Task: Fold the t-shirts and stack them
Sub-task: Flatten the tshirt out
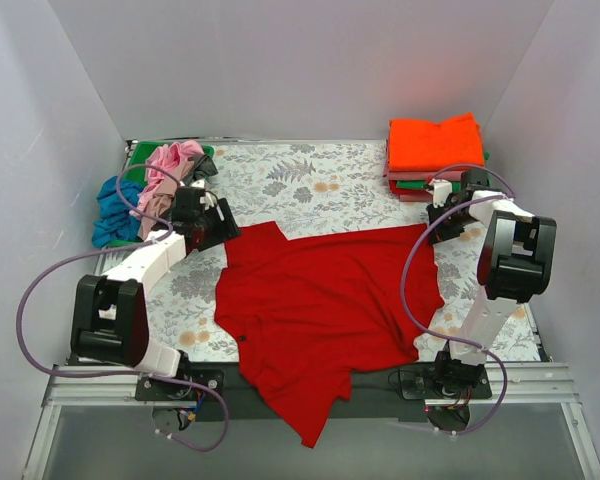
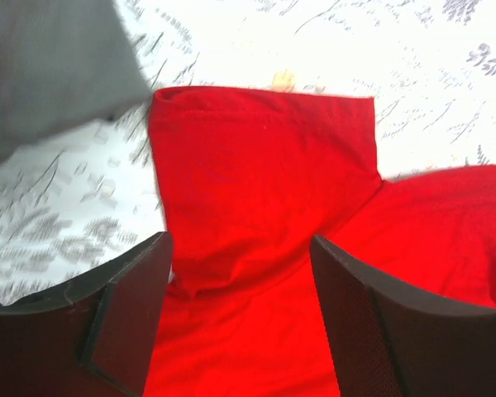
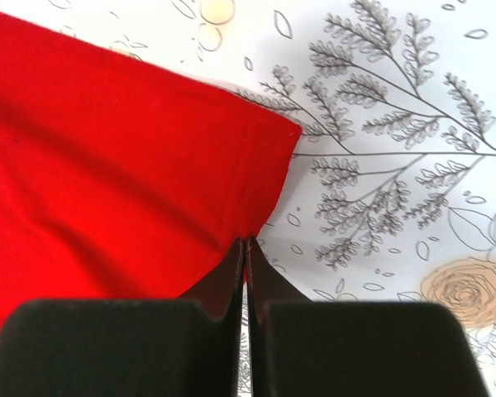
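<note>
A large bright red t-shirt (image 1: 320, 300) lies spread and wrinkled on the floral tablecloth (image 1: 310, 180). My left gripper (image 1: 216, 232) is open, its jaws standing over the shirt's left sleeve (image 2: 256, 165), with red cloth between the fingers (image 2: 140, 289). My right gripper (image 1: 436, 222) is shut, its tips pinching the back corner of the shirt's hem, where the cloth puckers. In the wrist views the left gripper (image 2: 240, 273) is spread wide and the right gripper (image 3: 246, 241) is closed tight.
A folded stack topped by an orange shirt (image 1: 432, 143) stands at the back right. A loose pile with pink (image 1: 168, 172), blue (image 1: 112, 210) and green (image 1: 145, 152) shirts lies at the back left. One of the red shirt's sleeves (image 1: 310, 420) hangs over the table's front edge.
</note>
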`<state>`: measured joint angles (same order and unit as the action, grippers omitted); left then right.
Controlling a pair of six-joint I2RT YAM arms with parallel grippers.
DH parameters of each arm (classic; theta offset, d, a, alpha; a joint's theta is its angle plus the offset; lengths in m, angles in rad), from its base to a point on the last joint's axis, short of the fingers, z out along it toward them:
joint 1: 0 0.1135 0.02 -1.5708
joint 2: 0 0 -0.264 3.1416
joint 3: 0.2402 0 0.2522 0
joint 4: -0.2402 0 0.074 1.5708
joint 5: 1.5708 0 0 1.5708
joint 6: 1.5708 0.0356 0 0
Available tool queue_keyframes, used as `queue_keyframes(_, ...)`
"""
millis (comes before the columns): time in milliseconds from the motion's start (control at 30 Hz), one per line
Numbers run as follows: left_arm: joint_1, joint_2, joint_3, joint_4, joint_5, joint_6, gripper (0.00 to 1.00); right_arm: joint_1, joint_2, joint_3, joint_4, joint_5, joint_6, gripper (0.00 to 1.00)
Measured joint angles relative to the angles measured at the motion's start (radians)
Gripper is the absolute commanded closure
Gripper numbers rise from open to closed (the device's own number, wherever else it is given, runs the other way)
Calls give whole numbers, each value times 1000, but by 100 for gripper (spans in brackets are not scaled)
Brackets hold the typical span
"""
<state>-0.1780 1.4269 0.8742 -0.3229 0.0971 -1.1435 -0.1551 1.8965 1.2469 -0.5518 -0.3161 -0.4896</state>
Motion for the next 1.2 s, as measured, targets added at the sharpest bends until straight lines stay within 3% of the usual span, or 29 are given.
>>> queue_keyframes(167, 7, 118, 77, 24, 36, 26, 46, -27, -1, 0, -1, 0, -15, 99)
queue_keyframes(700, 9, 395, 259, 40, 33, 57, 55, -55, -3, -2, -7, -4, -38, 99)
queue_keyframes(1200, 11, 536, 407, 10, -47, 141, 67, -55, -3, -2, -10, -5, -38, 99)
